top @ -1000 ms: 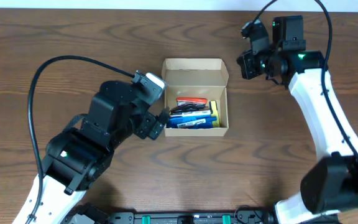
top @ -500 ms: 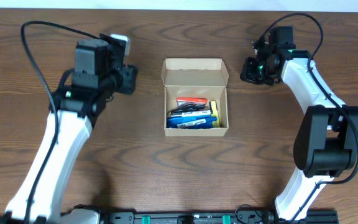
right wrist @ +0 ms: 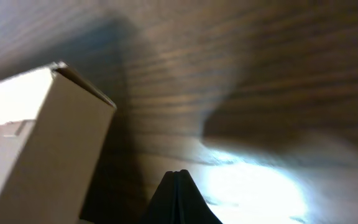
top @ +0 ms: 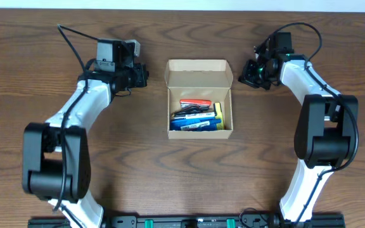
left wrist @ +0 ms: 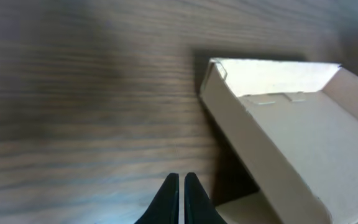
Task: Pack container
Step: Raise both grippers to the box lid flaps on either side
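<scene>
One tan-brown cardboard box (top: pixel 199 77), flap open, holds jumbled pens and markers (top: pixel 198 118); left fingers (left wrist: pixel 169 198) and right fingers (right wrist: pixel 168 200) are pressed together.

Left pincer (left wrist: pixel 180 185) and right pincer (right wrist: pixel 178 179) both closed and empty

The box (top: pixel 199 75) is plain tan cardboard. Inside, the pens (top: pixel 197 118) look blue, red-orange, yellow and black, though they are hard to separate from overhead. The table (top: pixel 138 158) is dark brown woodgrain. The left arm (top: pixel 84 107) and right arm (top: pixel 306 76) are white with black joints.
</scene>
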Controlling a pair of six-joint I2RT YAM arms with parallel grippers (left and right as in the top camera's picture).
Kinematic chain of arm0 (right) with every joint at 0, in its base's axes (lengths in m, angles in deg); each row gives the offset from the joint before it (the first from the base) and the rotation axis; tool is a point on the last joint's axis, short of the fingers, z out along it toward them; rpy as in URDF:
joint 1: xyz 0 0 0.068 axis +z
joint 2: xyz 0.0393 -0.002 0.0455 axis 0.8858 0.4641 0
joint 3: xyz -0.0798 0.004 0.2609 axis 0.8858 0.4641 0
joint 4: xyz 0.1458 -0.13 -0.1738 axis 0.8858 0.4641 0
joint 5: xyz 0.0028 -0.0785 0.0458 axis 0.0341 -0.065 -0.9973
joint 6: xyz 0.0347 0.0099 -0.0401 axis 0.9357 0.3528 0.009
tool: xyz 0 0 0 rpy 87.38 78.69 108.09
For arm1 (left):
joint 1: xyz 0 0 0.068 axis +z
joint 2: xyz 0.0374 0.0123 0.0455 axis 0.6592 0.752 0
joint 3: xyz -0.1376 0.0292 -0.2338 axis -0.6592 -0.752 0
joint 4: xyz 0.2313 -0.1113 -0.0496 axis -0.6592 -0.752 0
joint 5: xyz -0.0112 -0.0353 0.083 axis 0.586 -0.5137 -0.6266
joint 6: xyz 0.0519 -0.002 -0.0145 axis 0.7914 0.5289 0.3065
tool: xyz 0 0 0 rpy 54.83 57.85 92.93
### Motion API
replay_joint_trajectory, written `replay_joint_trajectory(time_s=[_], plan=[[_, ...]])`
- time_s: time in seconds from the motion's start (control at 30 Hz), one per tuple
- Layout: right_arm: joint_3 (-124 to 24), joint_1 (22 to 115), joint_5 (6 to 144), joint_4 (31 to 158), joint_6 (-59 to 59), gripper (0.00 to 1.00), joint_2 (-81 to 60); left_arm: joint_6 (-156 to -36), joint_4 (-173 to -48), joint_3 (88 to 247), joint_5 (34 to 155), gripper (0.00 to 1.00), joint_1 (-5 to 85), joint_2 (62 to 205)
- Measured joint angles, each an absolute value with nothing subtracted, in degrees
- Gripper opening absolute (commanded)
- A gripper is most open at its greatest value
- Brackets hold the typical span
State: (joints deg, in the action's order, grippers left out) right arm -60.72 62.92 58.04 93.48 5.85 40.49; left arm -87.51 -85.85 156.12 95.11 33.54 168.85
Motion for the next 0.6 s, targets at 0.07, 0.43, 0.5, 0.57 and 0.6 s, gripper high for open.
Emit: replay_joint_trajectory(time_s=[0.07, 0.43, 0.5, 0.57, 0.6], plan=[[-60.72, 63.08, 57.01, 92.41, 6.85, 0.01, 40.62, -90.04, -83.40, 156.12, 97.69, 0.06, 33.54, 170.53], [-60.72, 67.03, 55.30, 90.74, 11.81, 0.01, 40.62, -99.66, -79.54, 156.15, 109.56, 0.06, 33.54, 179.97], [-60.72, 67.58, 55.22, 90.72, 12.64, 0.01, 40.62, -100.45, -79.01, 156.15, 111.11, 0.06, 33.54, 180.21], [-60.72, 68.04, 55.02, 90.48, 13.32, 0.01, 40.62, -100.99, -78.94, 156.71, 112.31, 0.06, 33.54, 180.21], [-60.72, 68.06, 54.76, 90.20, 13.69, 0.01, 40.62, -101.17, -78.88, 157.09, 112.79, 0.05, 33.54, 180.21]])
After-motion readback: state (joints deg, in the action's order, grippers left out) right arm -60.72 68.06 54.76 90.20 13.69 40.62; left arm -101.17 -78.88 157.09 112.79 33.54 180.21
